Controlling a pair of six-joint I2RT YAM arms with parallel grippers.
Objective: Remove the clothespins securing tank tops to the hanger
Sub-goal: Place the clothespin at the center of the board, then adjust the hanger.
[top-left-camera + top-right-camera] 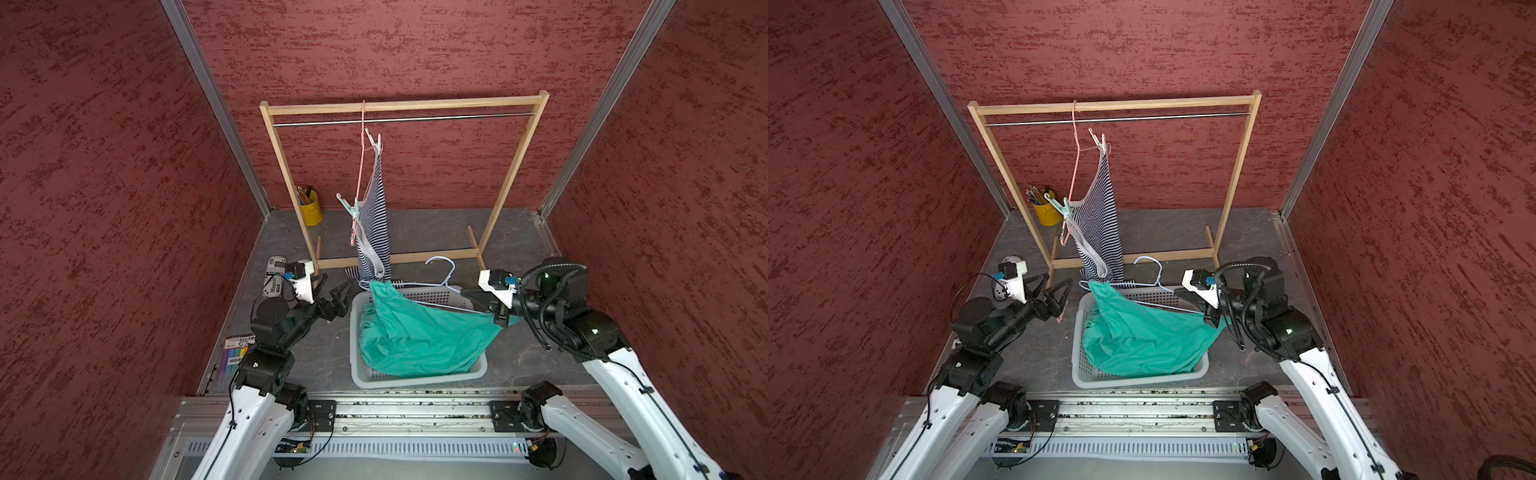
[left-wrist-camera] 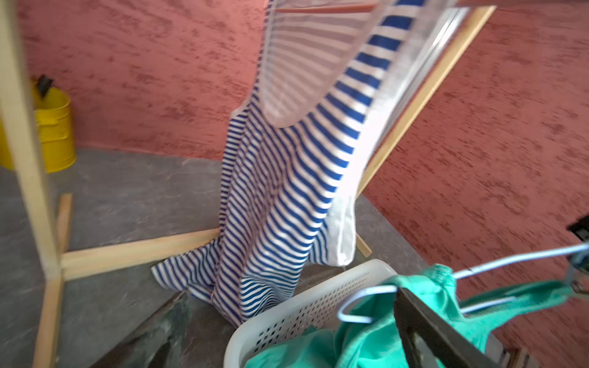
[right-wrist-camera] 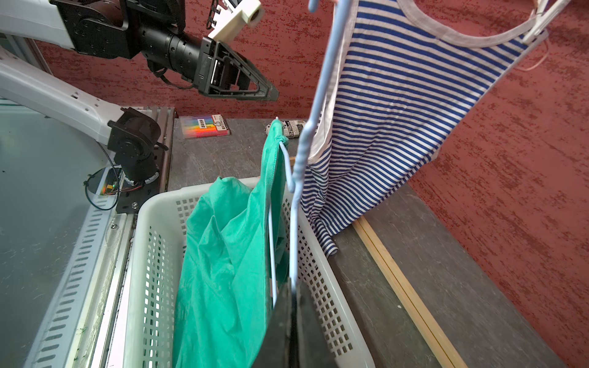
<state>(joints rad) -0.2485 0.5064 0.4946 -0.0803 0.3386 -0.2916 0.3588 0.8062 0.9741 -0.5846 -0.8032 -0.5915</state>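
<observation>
Both top views: the left gripper (image 1: 338,282) sits left of centre with its fingers spread wide and nothing between them. It is near the left rim of the basket (image 1: 415,380) but apart from it. A pale pink bit (image 1: 1061,318) shows right under this gripper, too small to identify. The right gripper (image 3: 291,288) is right of centre, fingers clenched on the wire of the blue hanger (image 3: 302,149) above the basket's far right corner. The teal top (image 1: 415,332) hangs from that hanger, sags into the basket and stretches over its right rim. The hanger's hook pokes past the basket's far rim toward the foot bar of the rack (image 1: 403,104). The striped top (image 1: 374,216) hangs upper centre from the pink hanger (image 1: 360,166), which is hooked on the rack's rod. The white pin (image 1: 376,141) clips the upper strap and the mint pin (image 1: 348,206) the lower one. The striped hem drapes over the foot bar onto the table (image 1: 519,249), right by the basket's far left corner; cannot tell whether they touch. Open room: the table under the rack right of the striped top, and a strip left of the basket. Around: a yellow cup (image 1: 311,210) of pencils by the rack's left post, a printed can (image 1: 276,274) behind the left wrist, and a marker pack (image 1: 239,353) at the table's left edge. Red walls (image 1: 104,208) close in on three sides.
</observation>
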